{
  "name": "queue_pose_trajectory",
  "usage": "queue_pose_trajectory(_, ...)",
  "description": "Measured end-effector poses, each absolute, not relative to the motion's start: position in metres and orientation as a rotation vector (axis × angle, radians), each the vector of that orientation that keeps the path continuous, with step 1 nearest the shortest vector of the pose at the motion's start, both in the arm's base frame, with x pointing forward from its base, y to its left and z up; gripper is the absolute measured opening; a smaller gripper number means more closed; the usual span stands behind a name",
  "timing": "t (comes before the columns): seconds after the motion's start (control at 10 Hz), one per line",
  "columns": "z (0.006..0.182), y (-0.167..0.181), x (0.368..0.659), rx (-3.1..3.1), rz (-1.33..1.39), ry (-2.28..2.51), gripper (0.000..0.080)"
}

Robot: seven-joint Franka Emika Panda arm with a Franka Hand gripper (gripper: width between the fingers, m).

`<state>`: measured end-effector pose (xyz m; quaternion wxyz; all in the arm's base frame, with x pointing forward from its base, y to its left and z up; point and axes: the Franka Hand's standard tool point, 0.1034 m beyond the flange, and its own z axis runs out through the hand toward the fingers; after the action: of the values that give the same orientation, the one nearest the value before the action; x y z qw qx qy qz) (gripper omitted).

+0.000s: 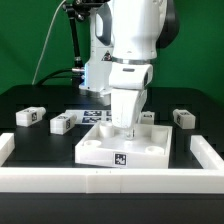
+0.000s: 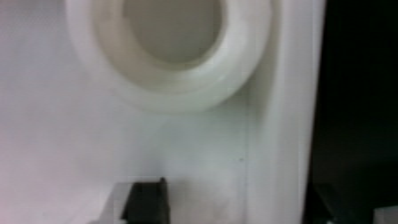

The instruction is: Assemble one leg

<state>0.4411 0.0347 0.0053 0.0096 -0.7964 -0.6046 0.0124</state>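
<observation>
Several small white legs with tags lie on the black table: two at the exterior view's left (image 1: 28, 117) (image 1: 62, 123), and two at its right (image 1: 147, 117) (image 1: 183, 117). The large white square panel (image 1: 100, 148) with round recesses lies in the middle. My gripper (image 1: 130, 126) points straight down and reaches the panel's far part. In the wrist view the panel (image 2: 107, 140) and one round recess (image 2: 169, 40) fill the picture, very close. One black finger (image 2: 144, 200) shows against the panel; the other finger is not clear. No leg shows between the fingers.
A low white wall runs along the front (image 1: 110, 180) and up both sides (image 1: 6, 146) (image 1: 212, 152) of the work area. The marker board (image 1: 92, 113) lies behind the panel. The arm's base and cables stand at the back.
</observation>
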Motion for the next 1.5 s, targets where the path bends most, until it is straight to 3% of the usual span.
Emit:
queue_pose_trajectory(0.1, 0.005, 0.035, 0.441, -2.487, 0.039, -1.888, 0.0121)
queue_pose_trajectory(0.2, 0.006, 0.035, 0.441, -2.487, 0.037, -1.888, 0.0121)
queue_pose_trajectory(0.3, 0.006, 0.035, 0.442, -2.488, 0.036, -1.888, 0.0052)
queue_pose_trajectory(1.5, 0.006, 0.048, 0.456, -2.345, 0.004, -2.090, 0.0054)
